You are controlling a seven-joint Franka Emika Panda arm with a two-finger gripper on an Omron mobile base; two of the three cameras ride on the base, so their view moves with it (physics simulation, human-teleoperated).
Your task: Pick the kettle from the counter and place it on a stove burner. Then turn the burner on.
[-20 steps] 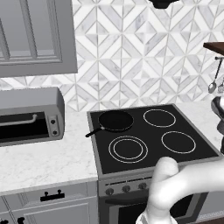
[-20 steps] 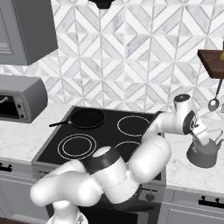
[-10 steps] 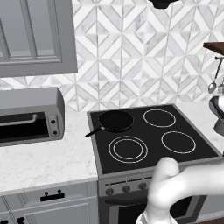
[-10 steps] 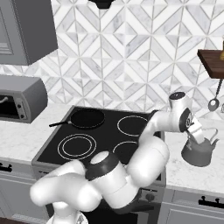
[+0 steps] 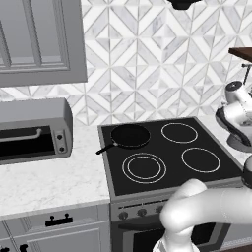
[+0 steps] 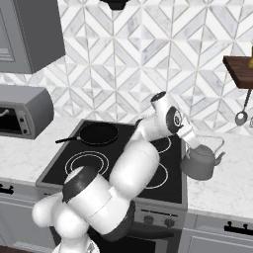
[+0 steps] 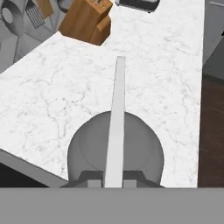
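Gripper (image 6: pixel 193 142) clamped on kettle (image 6: pixel 200 163) handle, kettle hanging straight below over the surface (image 6: pixel 232 174); single-ring burner (image 6: pixel 157 175) just left.

I find no legible text, label, brand, number or sign on any surface in my three views; the knobs on the stove front (image 5: pixel 142 212) and the toaster oven (image 5: pixel 34 129) carry no readable markings

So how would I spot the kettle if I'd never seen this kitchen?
Find the black cooktop, then look just past its right edge onto the white counter. The kettle sits there, squat grey metal, with the gripper shut on its thin arched handle; the pan nearby is flat and black.
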